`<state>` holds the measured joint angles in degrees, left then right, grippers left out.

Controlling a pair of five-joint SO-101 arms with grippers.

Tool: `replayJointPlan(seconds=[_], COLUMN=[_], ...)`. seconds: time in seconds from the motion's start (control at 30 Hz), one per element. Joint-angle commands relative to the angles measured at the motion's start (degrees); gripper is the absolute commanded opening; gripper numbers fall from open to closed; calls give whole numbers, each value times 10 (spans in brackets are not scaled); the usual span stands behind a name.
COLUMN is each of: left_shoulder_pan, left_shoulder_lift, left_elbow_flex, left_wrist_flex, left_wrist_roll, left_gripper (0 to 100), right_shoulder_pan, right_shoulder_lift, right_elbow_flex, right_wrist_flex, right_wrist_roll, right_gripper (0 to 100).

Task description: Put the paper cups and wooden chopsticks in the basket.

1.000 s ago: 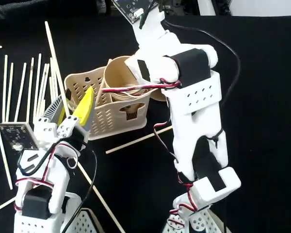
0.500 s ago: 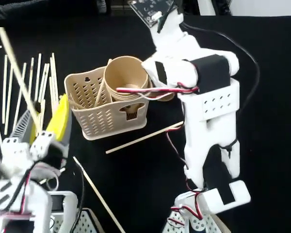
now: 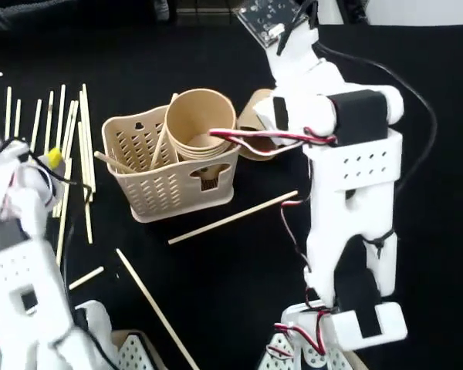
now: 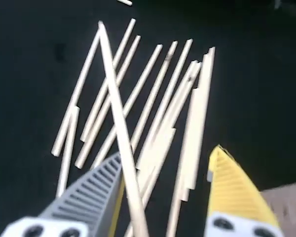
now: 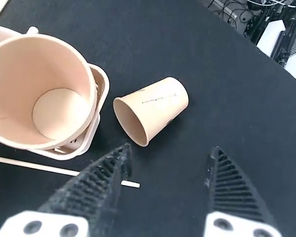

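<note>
A beige basket point(image 3: 170, 189) holds a stack of paper cups point(image 3: 201, 119) and a couple of wooden chopsticks point(image 3: 160, 135). Another paper cup point(image 3: 251, 123) lies on its side just right of the basket. My right gripper point(image 5: 168, 150) hangs open above that lying cup point(image 5: 150, 111), beside the stacked cups point(image 5: 39, 94). At the table's left, my left gripper point(image 4: 167, 153) stands partly open over a fan of loose chopsticks point(image 4: 153, 103). One long chopstick point(image 4: 118, 123) leans along its grey finger point(image 4: 89, 192); its yellow finger point(image 3: 54, 158) shows in the high view.
Single chopsticks lie on the black table in front of the basket point(image 3: 231, 217) and toward the near edge point(image 3: 154, 304). A partly hidden one lies near the left arm's base. The right arm's white body point(image 3: 355, 177) stands right of the basket.
My left gripper has swung left and away from the basket, carrying the long chopstick, and now hangs over the chopstick pile. The right arm has shifted right, uncovering the lying cup.
</note>
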<state>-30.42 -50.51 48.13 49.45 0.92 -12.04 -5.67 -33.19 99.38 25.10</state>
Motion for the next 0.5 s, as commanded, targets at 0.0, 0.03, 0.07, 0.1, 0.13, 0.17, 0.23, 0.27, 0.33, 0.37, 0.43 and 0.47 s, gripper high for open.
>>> replayJointPlan(seconds=[0.0,0.03,0.07,0.1,0.13,0.17,0.23,0.27,0.33,0.37,0.43,0.47], left_shoulder_pan=[-16,-16,-16,-16,-17,-17,-17,-17,-21,-24,-35,-43], left_shoulder_lift=[165,200,234,267,301,333,397,426,484,510,563,584], left_elbow_flex=[-86,-101,-117,-132,-146,-159,-182,-196,-228,-247,-288,-311], left_wrist_flex=[-11,-4,5,13,19,25,42,55,91,110,148,168], left_wrist_roll=[-48,-59,-66,-70,-73,-75,-75,-75,-75,-75,-70,-70], left_gripper=[255,253,252,252,252,252,252,252,252,252,253,254], right_shoulder_pan=[9,9,9,9,9,9,9,9,9,9,9,9], right_shoulder_lift=[-31,-34,-36,-37,-38,-38,-38,-38,-38,-38,-38,-38], right_elbow_flex=[5,7,11,14,18,21,27,30,37,41,44,44], right_wrist_flex=[18,18,18,18,18,18,18,18,18,18,18,18], right_wrist_roll=[3,3,4,4,4,4,4,4,16,18,18,18], right_gripper=[258,258,258,258,258,258,258,258,258,258,258,258])
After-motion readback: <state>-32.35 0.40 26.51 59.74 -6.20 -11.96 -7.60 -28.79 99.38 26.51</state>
